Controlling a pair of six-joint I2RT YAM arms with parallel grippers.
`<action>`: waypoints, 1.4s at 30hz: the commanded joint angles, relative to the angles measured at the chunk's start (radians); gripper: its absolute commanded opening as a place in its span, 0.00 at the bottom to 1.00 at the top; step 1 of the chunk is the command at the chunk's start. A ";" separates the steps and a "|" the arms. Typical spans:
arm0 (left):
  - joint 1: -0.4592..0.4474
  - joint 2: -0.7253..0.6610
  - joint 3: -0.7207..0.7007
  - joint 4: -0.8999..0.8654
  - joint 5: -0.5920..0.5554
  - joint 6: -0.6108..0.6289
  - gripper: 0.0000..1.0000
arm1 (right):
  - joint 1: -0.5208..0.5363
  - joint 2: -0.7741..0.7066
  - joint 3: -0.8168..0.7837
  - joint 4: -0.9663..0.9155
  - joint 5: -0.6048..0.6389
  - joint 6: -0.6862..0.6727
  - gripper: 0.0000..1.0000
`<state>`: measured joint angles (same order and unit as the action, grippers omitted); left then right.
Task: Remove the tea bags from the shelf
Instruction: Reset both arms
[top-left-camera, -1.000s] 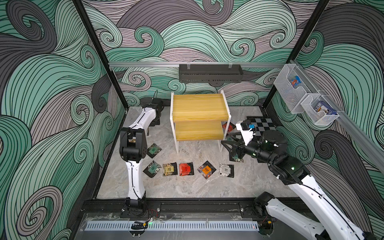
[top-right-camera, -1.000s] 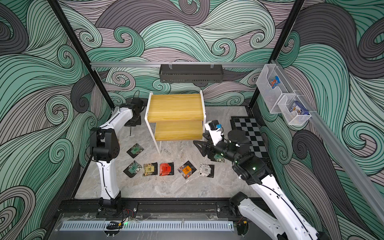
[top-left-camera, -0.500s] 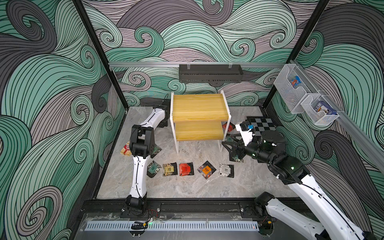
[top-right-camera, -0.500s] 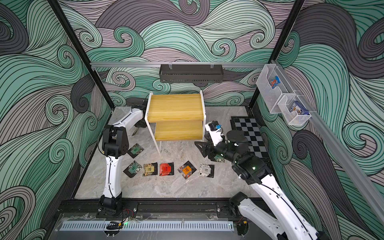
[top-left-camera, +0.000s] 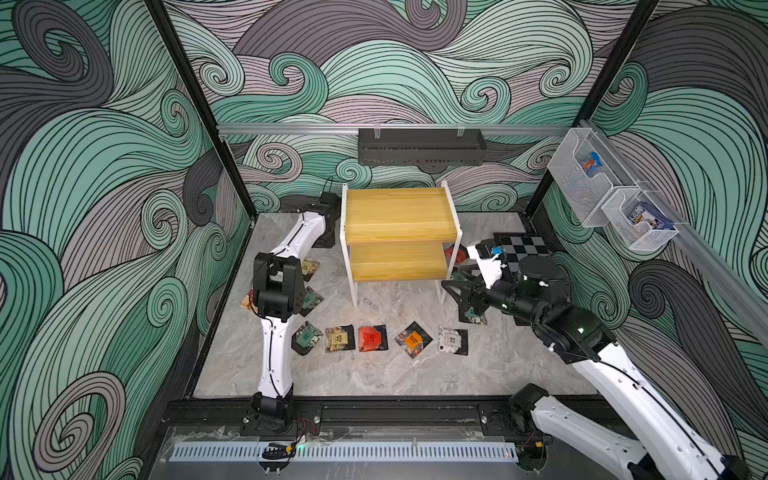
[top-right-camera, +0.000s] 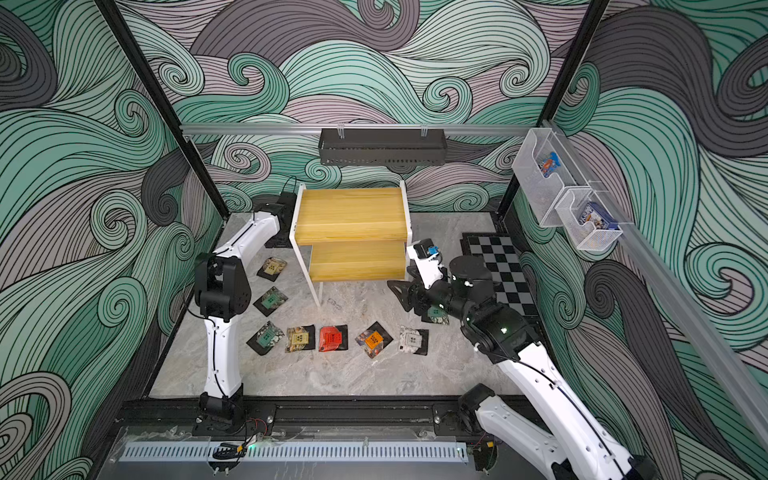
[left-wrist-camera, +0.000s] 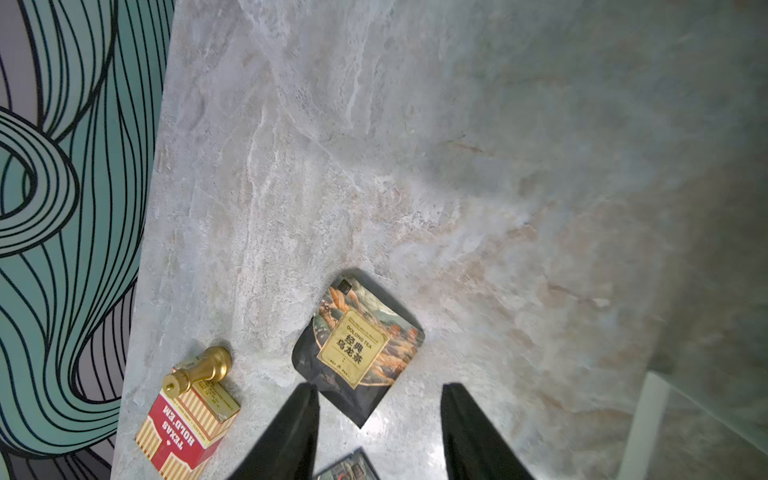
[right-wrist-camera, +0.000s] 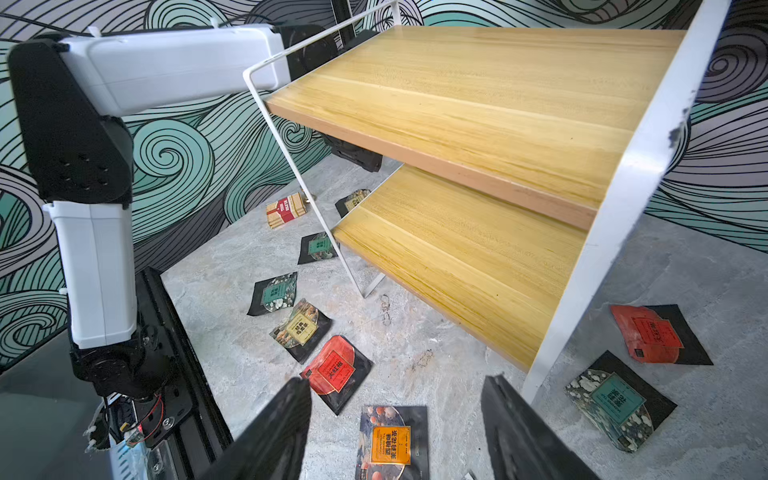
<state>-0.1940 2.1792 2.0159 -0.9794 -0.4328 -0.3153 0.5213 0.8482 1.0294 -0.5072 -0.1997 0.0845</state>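
Left wrist shows tea bag (left-wrist-camera: 359, 347) beyond parted jaws.

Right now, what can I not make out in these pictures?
- Rear of the shelf's lower board: under the upper board, both top views.
- Left claw: in both top views, lost against its dark wrist.
- Cut-off tea bag: left wrist view, picture edge.
- Half-covered tea bag: in a top view, under the right claw.
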 joint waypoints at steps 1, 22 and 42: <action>0.008 -0.082 -0.038 -0.011 0.063 -0.019 0.52 | -0.006 -0.011 0.024 0.016 -0.006 -0.010 0.69; 0.106 -0.700 -0.610 0.378 0.309 0.018 0.98 | -0.365 0.244 0.175 0.070 0.053 0.074 0.99; 0.191 -0.664 -1.052 0.933 0.151 0.179 0.98 | -0.547 0.442 -0.339 0.740 0.541 0.012 0.99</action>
<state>-0.0093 1.4963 1.0264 -0.2047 -0.2783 -0.1768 -0.0265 1.2999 0.7506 0.0341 0.2787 0.1333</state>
